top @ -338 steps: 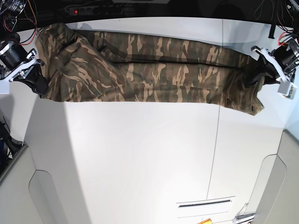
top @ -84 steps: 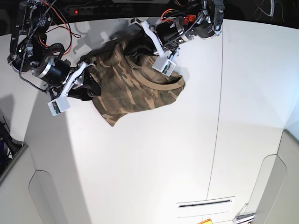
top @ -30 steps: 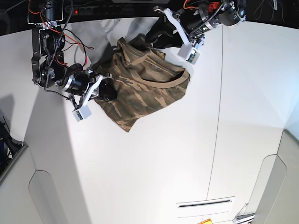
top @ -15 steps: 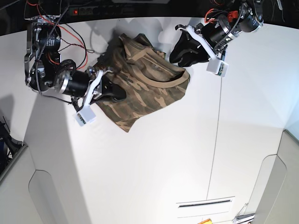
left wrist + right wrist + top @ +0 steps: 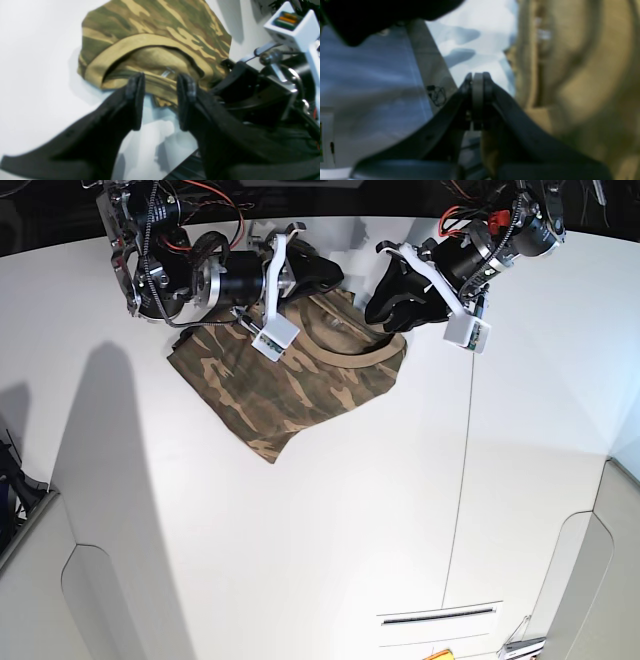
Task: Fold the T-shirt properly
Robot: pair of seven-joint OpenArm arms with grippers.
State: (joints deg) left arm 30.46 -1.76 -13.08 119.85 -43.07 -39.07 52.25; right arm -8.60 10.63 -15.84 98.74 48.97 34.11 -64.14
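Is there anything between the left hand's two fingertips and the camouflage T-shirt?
In the left wrist view, nothing shows between the left hand and the camouflage T-shirt.

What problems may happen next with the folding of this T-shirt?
The right gripper, shut over the T-shirt, might drag or rumple the cloth if it sweeps low. The left gripper, open near the collar, may snag that loose band or bump the other arm close beside it.
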